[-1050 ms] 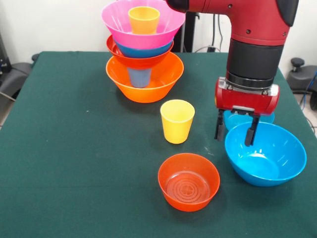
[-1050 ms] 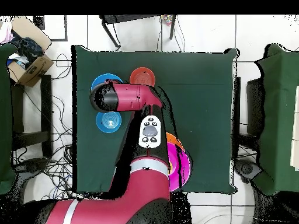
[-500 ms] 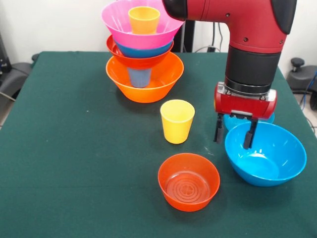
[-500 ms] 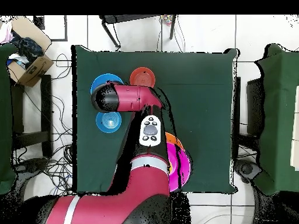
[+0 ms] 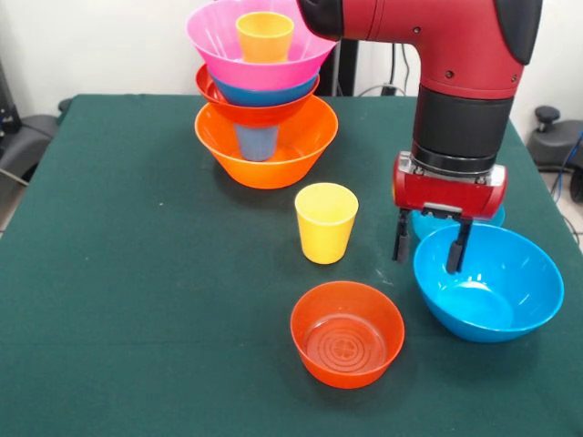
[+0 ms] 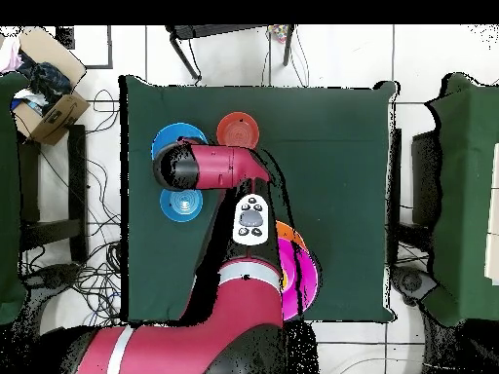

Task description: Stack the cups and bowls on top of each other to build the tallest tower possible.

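My end effector [image 5: 429,247] hangs straight down from a red housing, its two thin black fingers [image 5: 400,240] apart, straddling the left rim of the big blue bowl [image 5: 488,282]: one finger outside the wall, the other inside, neither clearly pressed against the plastic. That bowl is glossy, round and deep, sitting upright at the right of the desk [image 5: 137,273], which wears a dark green cloth. Just behind it, partly hidden by my wrist, a second blue bowl [image 5: 426,221] shows a sliver of rim; in the overhead view it [image 6: 181,204] appears small and round with faint rings in its bottom.

To the left of my fingers stands the yellow cup [image 5: 325,222], a smooth tapered tumbler, mouth up, on its own. Nearer the front edge sits a red-orange bowl [image 5: 347,333], translucent, with concentric ridges moulded into its floor.

Far back on the left rises the tower [image 5: 262,91]. Its base is the big orange bowl [image 5: 265,144] with a blue cup [image 5: 257,142] standing inside it; above come a red-orange bowl [image 5: 211,91], a blue bowl [image 5: 264,94] and the wide flaring pink bowl [image 5: 211,35], with an orange cup [image 5: 265,36] upright inside the top.
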